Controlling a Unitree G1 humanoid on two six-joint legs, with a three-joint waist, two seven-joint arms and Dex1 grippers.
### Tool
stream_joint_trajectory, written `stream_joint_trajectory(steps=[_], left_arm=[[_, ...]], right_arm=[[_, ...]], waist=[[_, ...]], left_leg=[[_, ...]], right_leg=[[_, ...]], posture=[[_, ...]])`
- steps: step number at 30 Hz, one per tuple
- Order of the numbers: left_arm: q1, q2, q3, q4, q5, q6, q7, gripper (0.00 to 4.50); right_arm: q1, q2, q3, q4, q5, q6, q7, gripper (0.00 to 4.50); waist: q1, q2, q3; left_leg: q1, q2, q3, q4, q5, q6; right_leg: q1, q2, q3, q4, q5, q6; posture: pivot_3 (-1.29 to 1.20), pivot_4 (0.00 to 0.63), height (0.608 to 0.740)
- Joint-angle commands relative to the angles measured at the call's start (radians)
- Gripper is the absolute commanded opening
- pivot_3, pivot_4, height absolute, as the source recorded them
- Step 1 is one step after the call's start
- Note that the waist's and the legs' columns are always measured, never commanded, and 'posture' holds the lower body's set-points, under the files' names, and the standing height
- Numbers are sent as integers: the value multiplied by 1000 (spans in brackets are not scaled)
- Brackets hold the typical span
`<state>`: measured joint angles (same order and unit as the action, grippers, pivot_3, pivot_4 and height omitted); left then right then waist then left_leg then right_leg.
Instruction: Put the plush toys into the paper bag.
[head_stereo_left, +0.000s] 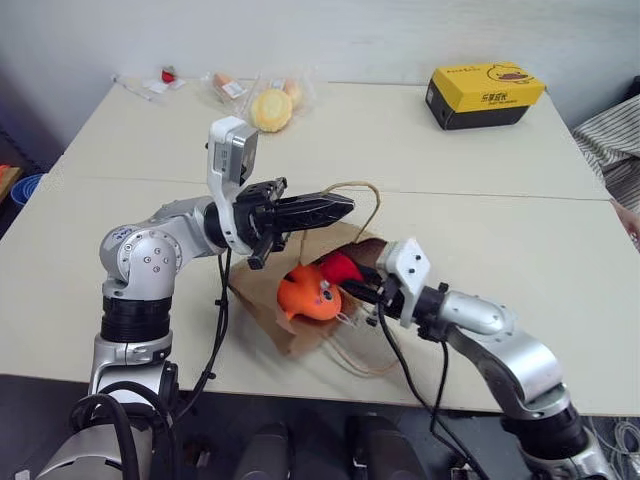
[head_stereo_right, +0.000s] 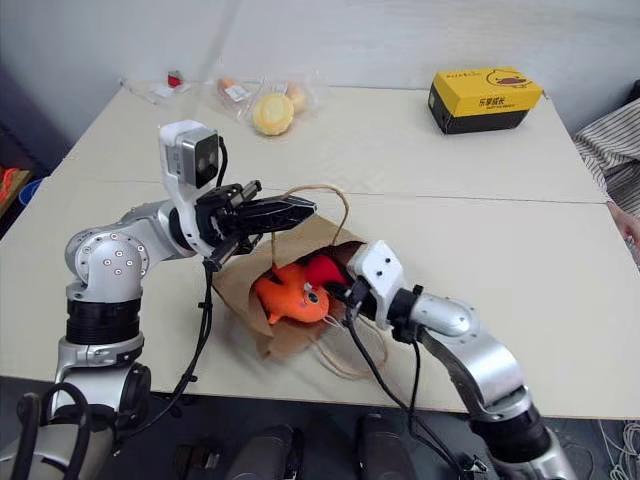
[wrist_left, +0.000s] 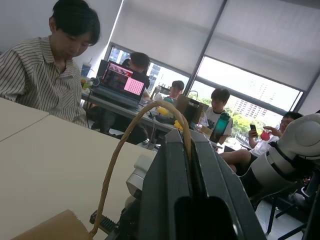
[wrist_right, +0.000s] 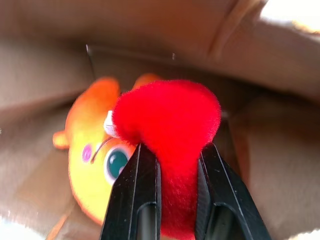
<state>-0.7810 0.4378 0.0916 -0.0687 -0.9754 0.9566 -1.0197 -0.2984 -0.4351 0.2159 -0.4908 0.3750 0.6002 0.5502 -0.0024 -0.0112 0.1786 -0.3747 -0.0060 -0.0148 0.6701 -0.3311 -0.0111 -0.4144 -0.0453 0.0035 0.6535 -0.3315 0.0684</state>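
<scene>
The brown paper bag (head_stereo_left: 257, 292) lies on its side on the table with its mouth facing my right arm. My left gripper (head_stereo_left: 345, 207) is shut on one of the bag's cord handles (wrist_left: 119, 152) and holds it up above the bag. The orange plush toy (head_stereo_left: 308, 296) lies in the bag's mouth. My right gripper (wrist_right: 172, 150) is shut on the red plush toy (wrist_right: 169, 117) and holds it at the mouth, just above the orange plush toy (wrist_right: 87, 145). The bag's second handle (head_stereo_left: 350, 352) lies flat near the table's front edge.
A yellow-and-black box (head_stereo_left: 485, 95) stands at the back right. A yellow round item in clear wrap (head_stereo_left: 270, 108) and a small wrapped red item (head_stereo_left: 168, 75) lie at the back left. A person's striped sleeve (head_stereo_left: 612, 150) shows at the right table edge.
</scene>
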Motion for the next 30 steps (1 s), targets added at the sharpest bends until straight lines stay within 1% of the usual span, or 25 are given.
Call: stream_joint_trajectory(steps=[1, 7, 9, 10, 12, 13, 17, 18, 19, 22, 25, 29, 30], left_arm=[[-16, -4, -2, -36, -17, -7, -7, 0], [-20, -18, 8, -40, -47, 17, 8, 0], [-16, -16, 8, -44, -50, 19, 7, 0], [-13, -15, 9, -48, -52, 20, 7, 0], [-9, -14, 11, -52, -54, 20, 9, 0], [-6, -13, 12, -53, -52, 17, 9, 0], [0, -13, 13, -54, -40, 1, 10, 0], [2, -12, 13, -53, -36, -4, 9, 0], [6, -10, 13, -54, -33, -8, 8, 0], [39, 13, 5, -64, -15, -28, -20, 0], [58, 23, -4, -51, 18, -66, -33, 0], [72, 11, -12, -40, 42, -96, -36, 0], [79, 9, -14, -41, 44, -97, -37, 0]], right_arm=[[-43, 28, 41, 47, -86, 28, -72, 342], [-122, 76, 111, 157, -230, 61, -166, 342], [-120, 105, 107, 175, -233, 72, -178, 342], [-110, 115, 108, 174, -206, 107, -157, 342], [-93, 138, 101, 164, -195, 119, -157, 1056], [-84, 152, 92, 153, -194, 115, -166, 1258], [-47, 197, 29, 77, -125, 144, -159, 2753], [-38, 210, -5, 49, -73, 187, -146, 3045], [-33, 245, -62, 28, -23, 233, -167, 3415], [-19, 263, -205, -39, 113, 374, -173, 4405], [-4, 234, -271, -90, 208, 448, -144, 4466], [33, 139, -306, -142, 299, 472, -63, 4466], [51, 109, -310, -153, 314, 448, -24, 4466]], waist=[[-1, 0, 0], [-4, 0, 0], [-4, 0, 0], [-4, 0, 0], [-3, 0, 0], [-3, 0, 0], [-4, 0, 0], [-4, 0, 0], [-4, 0, 0], [-5, 0, 0], [-4, 0, 0], [-2, 0, 0], [-2, 0, 0]], left_leg=[[0, 0, 0, 0, 0, 0], [0, 0, 1, 4, 0, 0], [0, 0, 1, 4, 0, 0], [0, 0, 1, 4, 0, 0], [0, 0, 0, 4, 0, 0], [0, 0, 0, 4, 0, 0], [0, 0, 0, 4, 0, 0], [0, 0, 0, 4, 0, 0], [0, 0, 0, 3, 0, 0], [0, 0, 0, 3, 0, 0], [1, 0, 0, 3, 0, 0], [0, 0, 0, 3, 0, 1], [0, 0, 0, 2, -1, 1]], right_leg=[[0, 0, 0, 0, 0, 0], [0, 0, 1, 0, 0, 0], [0, 0, 1, 1, 0, 0], [0, 0, 1, 1, 0, 0], [0, 0, 1, 2, 0, 0], [0, 0, 1, 4, 0, 0], [0, 0, 1, 4, 0, 0], [0, 0, 1, 4, 0, 0], [0, 0, 1, 4, 0, 0], [0, 0, 1, 4, 0, 0], [0, 0, 1, 4, 0, 0], [0, 0, 1, 3, 0, 0], [0, 0, 1, 2, 0, 0]], posture=[[0, 150, 740], [0, 150, 740], [0, 150, 740], [0, 150, 740], [0, 150, 740], [0, 150, 740], [0, 150, 740], [0, 150, 740], [0, 150, 740], [0, 150, 740], [0, 150, 740], [0, 150, 740], [0, 150, 740]])
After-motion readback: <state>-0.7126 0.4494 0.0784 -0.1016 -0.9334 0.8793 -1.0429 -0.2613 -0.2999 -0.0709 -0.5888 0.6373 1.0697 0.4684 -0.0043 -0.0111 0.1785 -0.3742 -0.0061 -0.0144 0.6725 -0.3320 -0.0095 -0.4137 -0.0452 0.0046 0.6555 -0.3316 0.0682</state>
